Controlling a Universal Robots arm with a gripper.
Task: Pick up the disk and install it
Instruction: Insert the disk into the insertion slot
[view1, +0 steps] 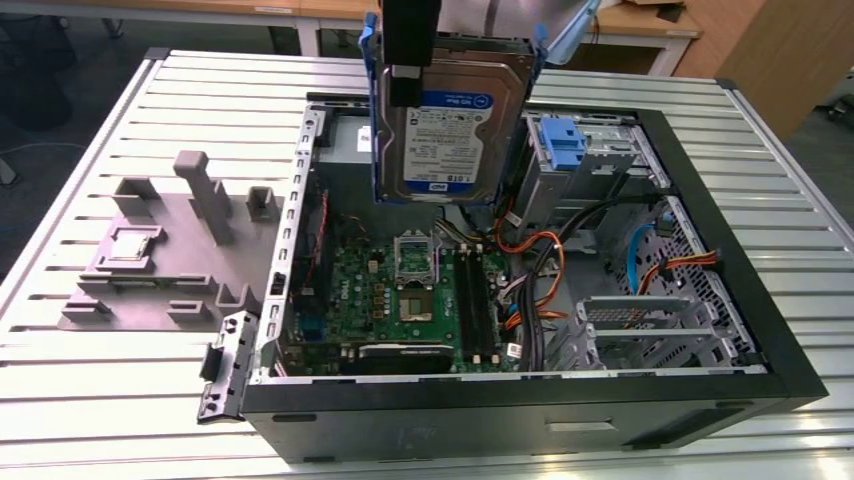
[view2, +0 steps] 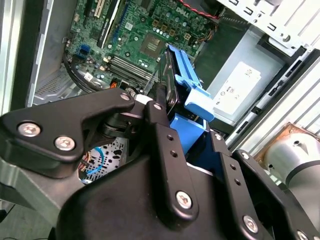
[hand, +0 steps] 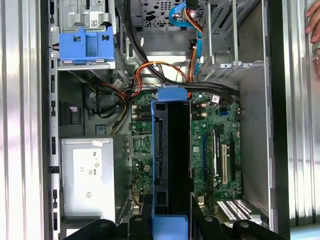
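The disk (view1: 447, 130) is a grey-metal drive with a white-and-blue label and a blue bracket. In the exterior view it hangs upright above the open computer case (view1: 747, 300), over the motherboard. My gripper (view1: 408, 45) is shut on its upper end. In the second wrist view the black fingers (view2: 159, 125) clamp the blue bracket of the disk (view2: 180, 75). The first wrist view looks along the edge of the disk (hand: 172, 155), which is held in my gripper (hand: 171, 222) over the green board.
Inside the case are the motherboard (view1: 400, 290), a grey power-supply box with a white sticker (hand: 87, 180), a silver cage with a blue latch (hand: 85, 42) and orange cables (hand: 160, 67). A grey fixture (view1: 174, 250) lies at the exterior view's left. A hand (hand: 314, 25) is beside the case.
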